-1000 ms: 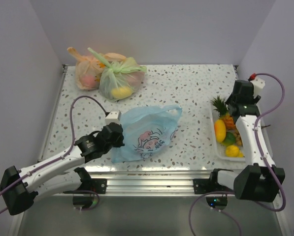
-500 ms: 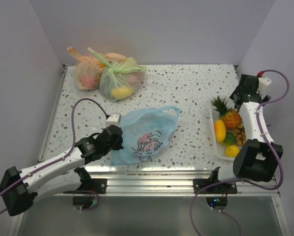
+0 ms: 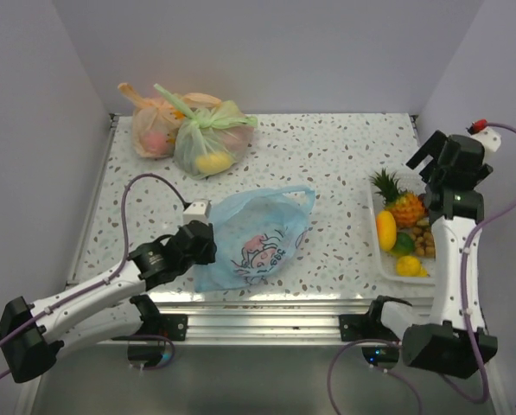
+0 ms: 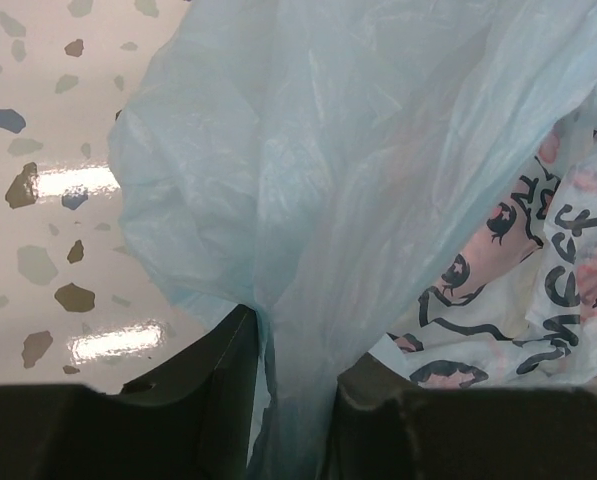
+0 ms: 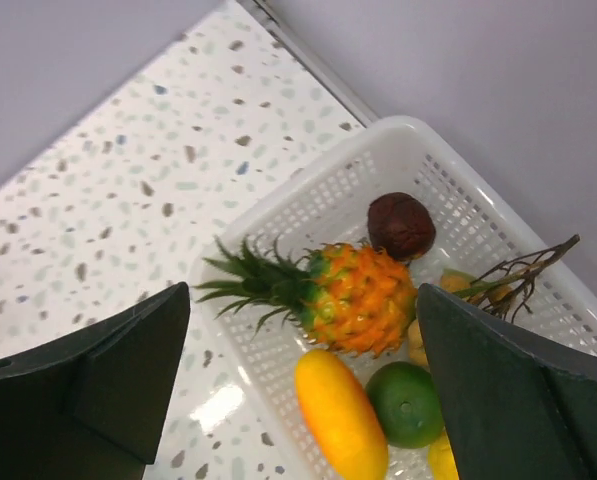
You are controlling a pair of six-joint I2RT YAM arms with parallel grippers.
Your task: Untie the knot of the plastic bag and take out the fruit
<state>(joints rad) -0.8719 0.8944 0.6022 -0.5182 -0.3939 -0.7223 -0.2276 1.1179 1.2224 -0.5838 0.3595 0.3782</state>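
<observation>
Landmark: white basket [image 5: 308, 200] at the right edge of the table [image 3: 327, 156]. We see the fruit [image 3: 404, 233] lying inside it: pineapple [image 5: 353, 295] across the middle, dark fruit [image 5: 400, 225] just beside its body, and a yellow-orange piece [image 5: 340, 415] touching a green one [image 5: 408, 402]. Right gripper [image 5: 303, 320] hangs above the basket, jaws spread fully wide, holding nothing. Plastic bag [image 3: 258, 238] lies slumped well left of the basket (pink-and-black print facing up). Left gripper [image 4: 293, 365] sits at the bag's corner farthest from the basket. Its jaws are a narrow way apart, with a fold of blue film running through the gap and no firm pinch that we can see.
</observation>
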